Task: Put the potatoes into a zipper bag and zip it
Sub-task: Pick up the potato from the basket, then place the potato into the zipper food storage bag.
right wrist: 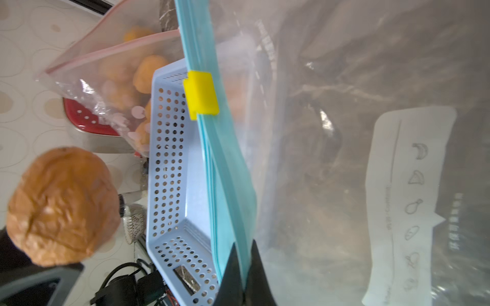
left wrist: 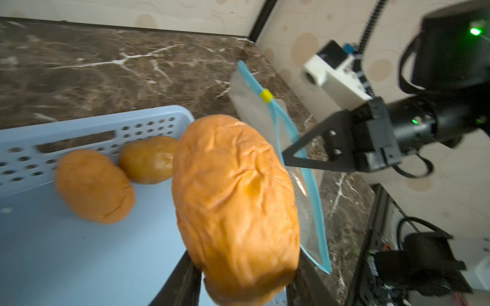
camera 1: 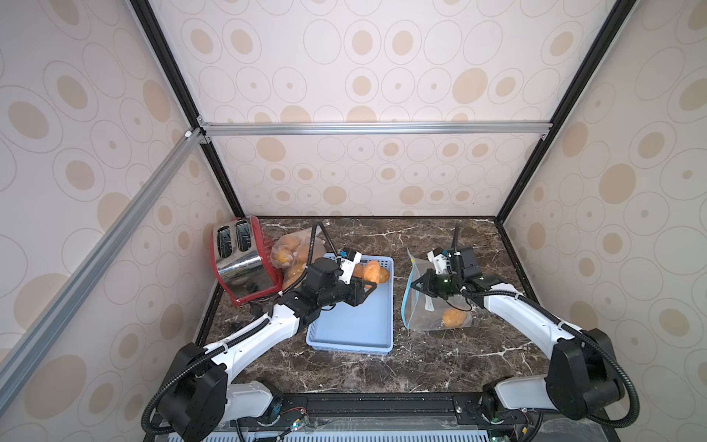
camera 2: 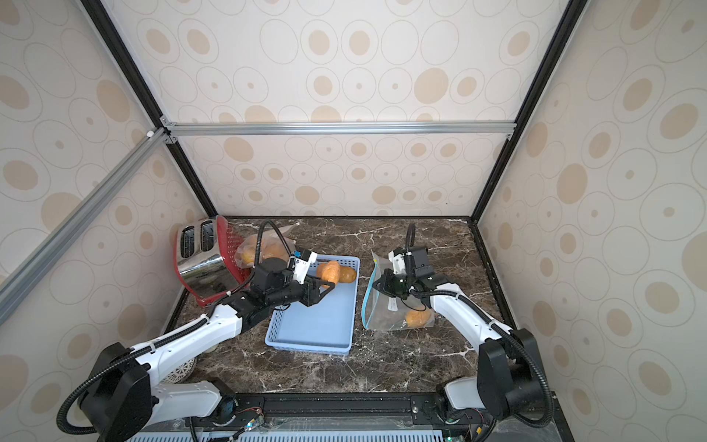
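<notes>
While the left tool pinches a wrinkled potato above the basket, carry it toward three o'clock into the bag, whose blue edge the right tool clamps; widen the mouth first.

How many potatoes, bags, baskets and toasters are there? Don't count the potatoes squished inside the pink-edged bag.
Potatoes: 4
Zipper bags: 2
Basket: 1
Toaster: 1
Total: 8
</notes>
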